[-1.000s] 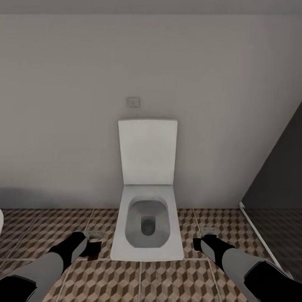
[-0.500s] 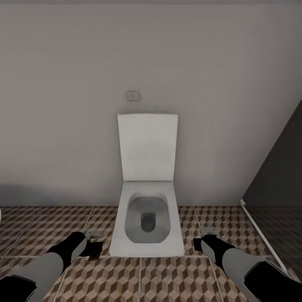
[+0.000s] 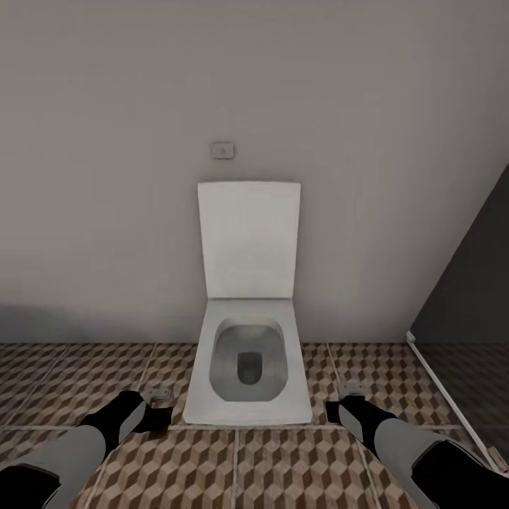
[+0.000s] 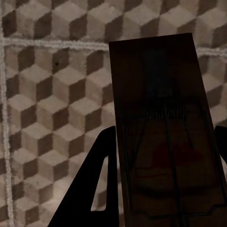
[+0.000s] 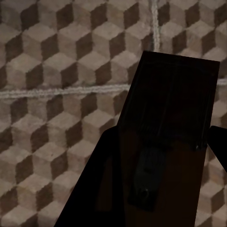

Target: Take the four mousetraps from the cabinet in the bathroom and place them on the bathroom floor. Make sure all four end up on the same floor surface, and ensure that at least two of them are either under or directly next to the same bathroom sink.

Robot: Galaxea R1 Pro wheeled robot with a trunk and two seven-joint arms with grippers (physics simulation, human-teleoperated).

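My left gripper (image 3: 157, 408) is shut on a dark-brown mousetrap (image 3: 161, 393), held low over the bathroom floor (image 3: 254, 466) just left of the toilet. In the left wrist view that mousetrap (image 4: 156, 94) juts out between the black fingers (image 4: 101, 156) above the cube-pattern tiles (image 4: 47, 94). My right gripper (image 3: 338, 408) is shut on another mousetrap (image 3: 351, 389) to the right of the toilet. The right wrist view has this mousetrap (image 5: 175, 94) between its fingers (image 5: 111, 142) over the tiles (image 5: 56, 71). The cabinet and the bathroom sink are out of view.
A white toilet (image 3: 247, 367) with its lid raised stands against the grey wall straight ahead, a flush button (image 3: 223, 150) above it. A dark shower partition (image 3: 466, 297) with a pale floor strip (image 3: 445, 396) closes off the right side.
The whole head view has shifted, so the toilet and wall sit higher in the picture. Both arms keep their place in it and still hold their mousetraps.
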